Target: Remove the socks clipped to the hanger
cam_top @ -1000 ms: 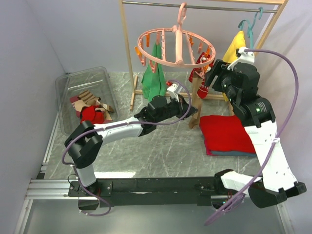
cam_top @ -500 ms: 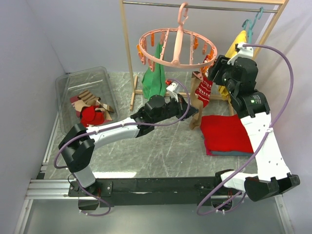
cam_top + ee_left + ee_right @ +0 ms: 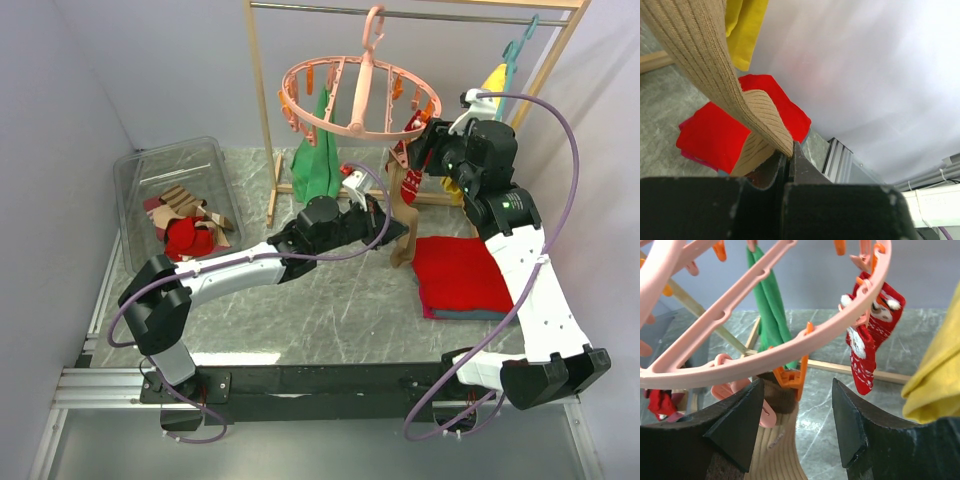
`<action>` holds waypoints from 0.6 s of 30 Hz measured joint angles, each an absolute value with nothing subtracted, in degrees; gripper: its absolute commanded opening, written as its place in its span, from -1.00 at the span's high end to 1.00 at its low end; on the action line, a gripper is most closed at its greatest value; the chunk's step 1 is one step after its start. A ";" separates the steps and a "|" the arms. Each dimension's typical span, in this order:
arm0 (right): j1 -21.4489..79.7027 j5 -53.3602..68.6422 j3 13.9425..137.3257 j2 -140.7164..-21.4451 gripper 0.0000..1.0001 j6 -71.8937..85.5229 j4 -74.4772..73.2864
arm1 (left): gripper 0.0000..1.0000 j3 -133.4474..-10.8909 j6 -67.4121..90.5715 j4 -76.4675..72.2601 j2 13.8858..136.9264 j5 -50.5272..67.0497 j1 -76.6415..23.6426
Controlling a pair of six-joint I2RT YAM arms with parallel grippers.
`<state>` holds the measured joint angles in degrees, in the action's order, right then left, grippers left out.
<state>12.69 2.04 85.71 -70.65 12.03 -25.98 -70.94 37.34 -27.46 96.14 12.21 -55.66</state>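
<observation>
Overhead, the hanger (image 3: 300, 112) hung from the rack (image 3: 262, 120) at 12 o'clock of the table (image 3: 330, 300), with the green cloth (image 3: 318, 168) dangling from its 9 o'clock side. A tan sock (image 3: 404, 205) dropped from the ring's 4 o'clock edge. The left gripper (image 3: 397, 233) was closed tight on that sock's lower end, and the wrist view showed the ribbed fabric (image 3: 705, 60) running down into the pinched fingers (image 3: 788, 162). The right gripper (image 3: 420, 140) was raised to the ring's 3 o'clock side. Its jaws stood apart and held nothing. In its own view the fingers (image 3: 735, 425) straddled an orange peg (image 3: 799, 371) and the top of the tan sock (image 3: 777, 455), with a gap on either side. A red sock (image 3: 867, 340) with white patterns was clipped to the ring (image 3: 765, 352) at about 2 o'clock of that peg. Further socks (image 3: 185, 228) lay in the clear bin (image 3: 130, 165) at 9 o'clock of the table. The folded red cloth (image 3: 460, 275) sat at 3 o'clock, just beside the right arm, and the yellow cloth (image 3: 490, 82) hung at 2 o'clock.
</observation>
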 measured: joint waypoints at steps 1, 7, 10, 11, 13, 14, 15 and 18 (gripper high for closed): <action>12.71 2.61 85.71 -70.70 -0.28 12.05 -25.80 | 0.98 -70.94 37.36 -27.31 96.14 12.23 -55.77; 12.71 4.78 85.71 -71.11 -0.28 12.08 -23.73 | 0.99 -70.94 37.36 -26.04 96.14 12.21 -56.18; 12.71 5.85 85.71 -71.70 -0.26 12.10 -23.07 | 0.98 -70.94 37.34 -25.54 96.14 12.21 -56.31; 12.71 6.15 85.71 -71.99 -0.25 12.12 -23.03 | 0.98 -70.94 37.34 -25.28 96.14 12.21 -56.36; 12.71 6.81 85.71 -72.53 -0.23 12.25 -22.90 | 0.98 -70.94 37.34 -24.97 96.14 12.21 -56.47; 12.71 7.09 85.71 -72.88 -0.22 12.32 -22.76 | 0.98 -70.94 37.34 -24.88 96.12 12.21 -56.51; 12.71 7.25 85.71 -73.14 -0.20 12.34 -22.70 | 0.98 -70.94 37.32 -24.84 96.09 12.21 -56.55; 12.71 7.84 85.73 -74.15 -0.15 12.36 -22.57 | 0.98 -70.94 37.32 -24.43 95.81 12.21 -56.71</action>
